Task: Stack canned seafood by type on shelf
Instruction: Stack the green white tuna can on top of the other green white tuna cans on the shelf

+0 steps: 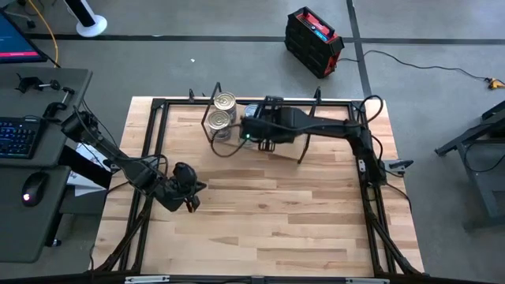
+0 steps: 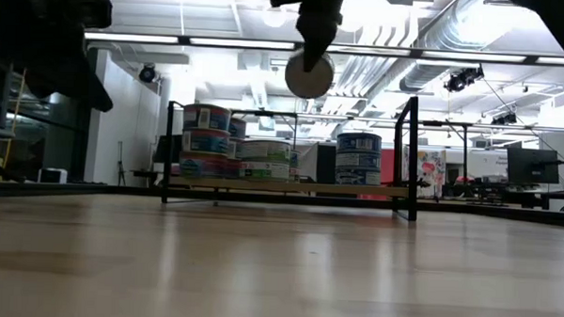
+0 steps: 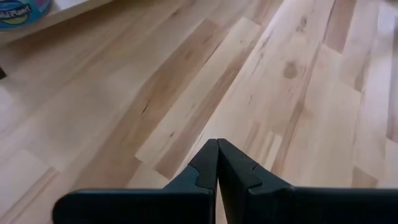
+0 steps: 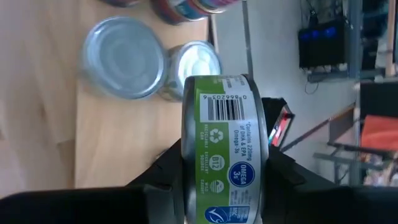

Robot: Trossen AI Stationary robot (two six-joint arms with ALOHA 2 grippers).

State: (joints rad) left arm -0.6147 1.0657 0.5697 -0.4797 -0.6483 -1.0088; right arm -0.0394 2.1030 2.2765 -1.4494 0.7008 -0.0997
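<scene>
Above the shelf [image 1: 237,130], near the far edge of the tabletop [image 1: 260,229], the right end effector [image 4: 221,186] is clamped on a tin [image 4: 221,146] with a green label. It holds the tin on its edge, so the flat lid faces sideways, not up. The stacks sit right under it, so the next move is likely a short way down, and the tin has to tip flat first. The right arm is much nearer the shelf than the left one.

From table height I count at least four stacks: a tall one [image 2: 205,142], one partly hidden behind it, a lower one [image 2: 266,159] beside it, and another [image 2: 358,158] near the shelf's other end. From above, two silver lids [image 1: 222,110] show; the arm hides the rest.

The left end effector [image 3: 216,165] waits near the tabletop's left edge, its fingers pressed together on nothing.
</scene>
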